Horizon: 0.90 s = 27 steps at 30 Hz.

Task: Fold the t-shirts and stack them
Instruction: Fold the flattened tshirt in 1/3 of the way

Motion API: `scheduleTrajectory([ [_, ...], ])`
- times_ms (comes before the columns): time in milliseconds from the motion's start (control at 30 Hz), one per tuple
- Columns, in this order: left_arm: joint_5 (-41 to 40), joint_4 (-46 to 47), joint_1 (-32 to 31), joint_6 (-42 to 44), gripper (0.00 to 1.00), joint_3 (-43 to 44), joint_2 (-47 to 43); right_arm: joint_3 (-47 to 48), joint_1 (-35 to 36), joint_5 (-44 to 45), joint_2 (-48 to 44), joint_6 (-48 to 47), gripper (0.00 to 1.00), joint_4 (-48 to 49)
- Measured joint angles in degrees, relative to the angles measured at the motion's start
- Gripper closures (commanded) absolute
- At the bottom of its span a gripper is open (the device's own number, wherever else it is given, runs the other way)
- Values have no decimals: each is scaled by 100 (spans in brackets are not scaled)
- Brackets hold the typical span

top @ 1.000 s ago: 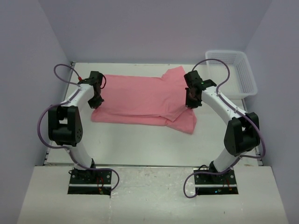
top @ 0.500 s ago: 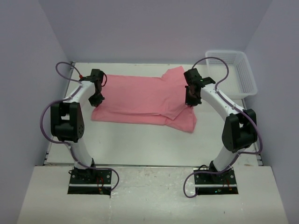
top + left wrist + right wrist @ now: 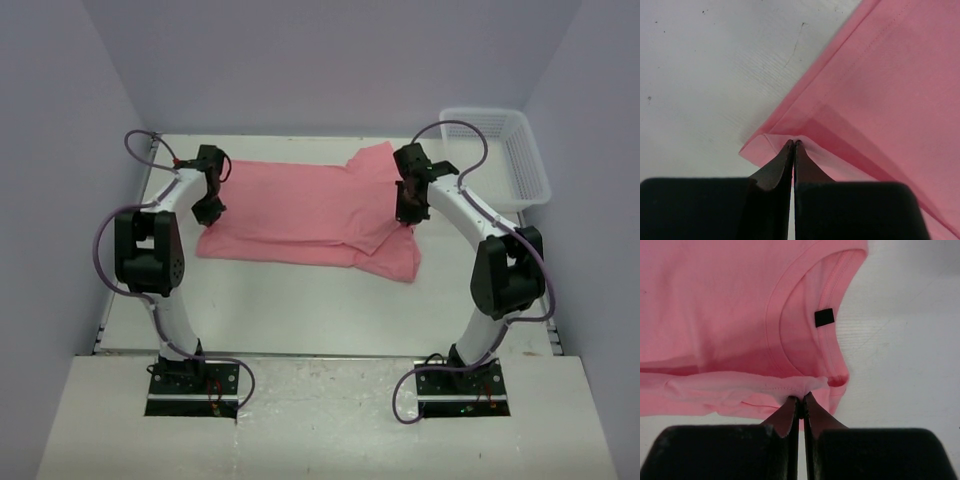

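Observation:
A salmon-pink t-shirt (image 3: 300,210) lies across the middle of the table, partly folded over itself. My left gripper (image 3: 207,207) is shut on the shirt's left edge, pinching a folded hem corner (image 3: 790,139). My right gripper (image 3: 409,212) is shut on the shirt's right side, pinching a hem edge (image 3: 800,390) just in front of the collar (image 3: 825,317) with its black label. Both pinched edges are lifted slightly off the table. The sleeve (image 3: 375,160) sticks out at the back right.
A white plastic mesh basket (image 3: 497,155) stands at the back right corner. Purple walls close in the table on the left, back and right. The white table (image 3: 300,310) shows bare in front of the shirt.
Both grippers have moved a little toward the back of the table, carrying the shirt's edges with them. The shirt's front edge has shifted slightly back.

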Motion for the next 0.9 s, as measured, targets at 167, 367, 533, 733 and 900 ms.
scheduleTrajectory([
  [167, 2, 0, 0, 20, 76, 90, 214, 232, 0, -101, 291, -24, 52, 28],
  [367, -636, 59, -52, 98, 23, 146, 50, 1517, -4, 254, 905, -339, 1, -225],
  [533, -2015, -459, -619, -111, 10, 1056, -240, 3088, -20, 348, 960, -461, 1, -367],
  [733, -1419, -142, -1965, 13, 100, -197, -2103, 278, 328, -17, -1432, -127, 100, 216],
  [900, -297, 278, -1899, 208, 100, -2184, -3980, -1902, 872, -363, -2430, 407, 100, 400],
])
